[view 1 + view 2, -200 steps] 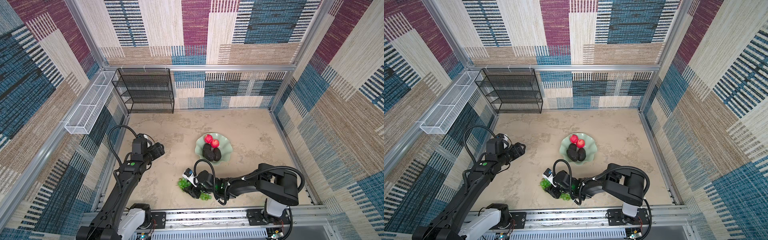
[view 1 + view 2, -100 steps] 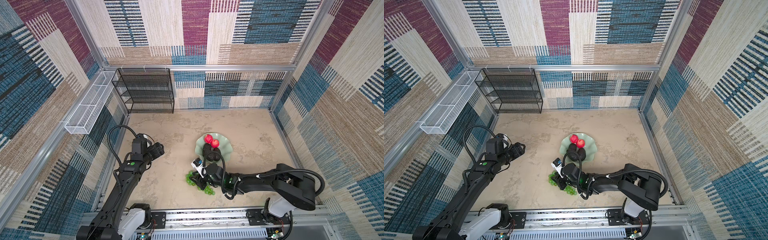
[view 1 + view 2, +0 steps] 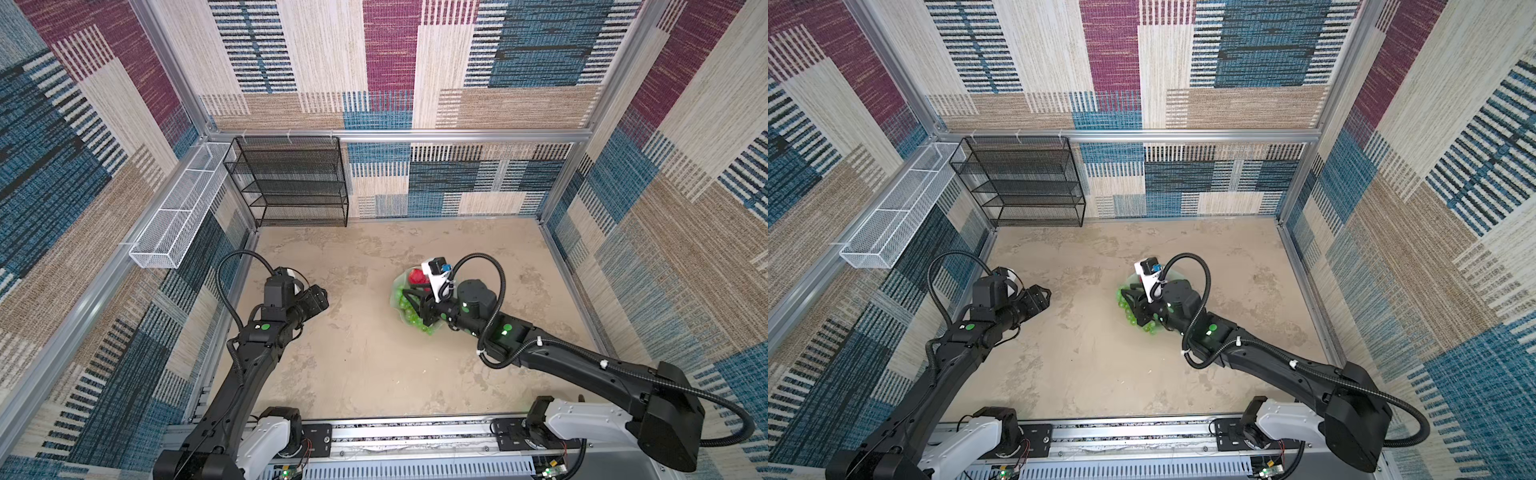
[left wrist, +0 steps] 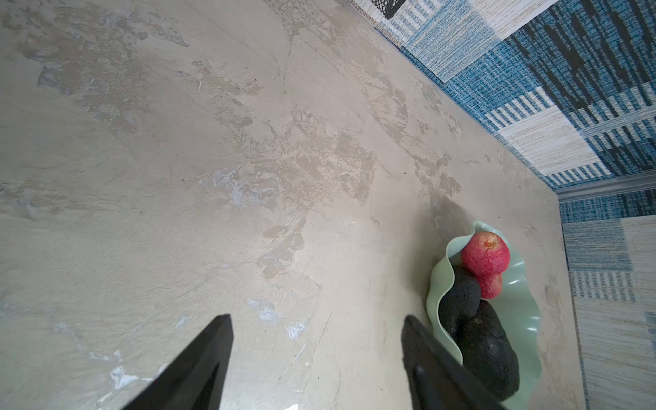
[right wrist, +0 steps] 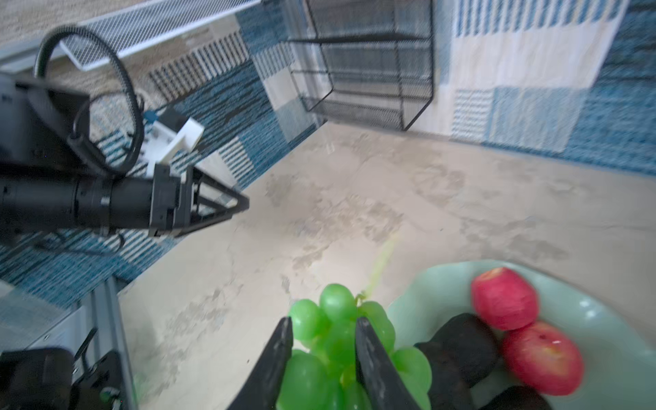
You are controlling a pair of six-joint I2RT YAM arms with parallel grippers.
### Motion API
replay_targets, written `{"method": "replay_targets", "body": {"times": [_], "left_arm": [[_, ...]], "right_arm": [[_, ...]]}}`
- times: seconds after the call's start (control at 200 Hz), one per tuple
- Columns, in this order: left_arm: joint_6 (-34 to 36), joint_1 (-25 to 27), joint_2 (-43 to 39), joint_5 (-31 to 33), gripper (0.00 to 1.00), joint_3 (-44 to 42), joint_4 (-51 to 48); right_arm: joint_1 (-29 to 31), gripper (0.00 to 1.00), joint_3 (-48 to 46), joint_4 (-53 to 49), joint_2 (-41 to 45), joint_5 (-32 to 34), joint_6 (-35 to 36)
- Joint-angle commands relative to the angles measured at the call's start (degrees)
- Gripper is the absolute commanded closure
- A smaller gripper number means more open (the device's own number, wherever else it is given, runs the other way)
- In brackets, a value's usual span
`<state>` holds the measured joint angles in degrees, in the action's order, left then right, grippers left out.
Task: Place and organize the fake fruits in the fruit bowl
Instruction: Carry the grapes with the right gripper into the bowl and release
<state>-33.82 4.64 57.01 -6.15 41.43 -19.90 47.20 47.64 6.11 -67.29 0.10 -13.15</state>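
since a second ago the right gripper (image 5: 323,321) has carried the long bunch of translucent green grapes (image 5: 337,305) from the near middle of the mottled beige tabletop (image 3: 374,353) far and right, up to the shallow mint-green bowl with a wavy rim (image 5: 603,319); its fingers are pinched narrow on the bunch, with grapes bulging out on either side; in both top views the grapes hang over the bowl's left near edge; whether they touch it i cannot tell; two red apples (image 5: 504,298) lie in the bowl's far part, with dark bumpy avocados (image 5: 465,348) right beside them; the left gripper (image 4: 316,319) hovers well left of the bowl, fingers apart, holding nothing
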Motion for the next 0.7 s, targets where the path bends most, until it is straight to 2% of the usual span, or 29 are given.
{"method": "replay_targets", "body": {"times": [0.0,0.255,0.551,0.696], "left_arm": [[1.0,-0.1,-0.2,-0.1,0.22,0.4,0.3],[1.0,-0.1,-0.5,-0.1,0.22,0.4,0.3],[1.1,-0.2,-0.4,0.5,0.22,0.6,0.3],[1.1,-0.4,-0.6,0.3,0.22,0.6,0.6]], "right_arm": [[-2.7,0.68,2.3,-6.3,1.2,0.3,2.0],[-11.2,0.68,0.7,-2.6,-1.4,-3.5,3.7],[-16.0,0.67,-1.5,8.3,-15.6,-6.5,4.6],[-17.0,0.61,-0.2,10.2,-21.1,-7.8,4.0]]}}
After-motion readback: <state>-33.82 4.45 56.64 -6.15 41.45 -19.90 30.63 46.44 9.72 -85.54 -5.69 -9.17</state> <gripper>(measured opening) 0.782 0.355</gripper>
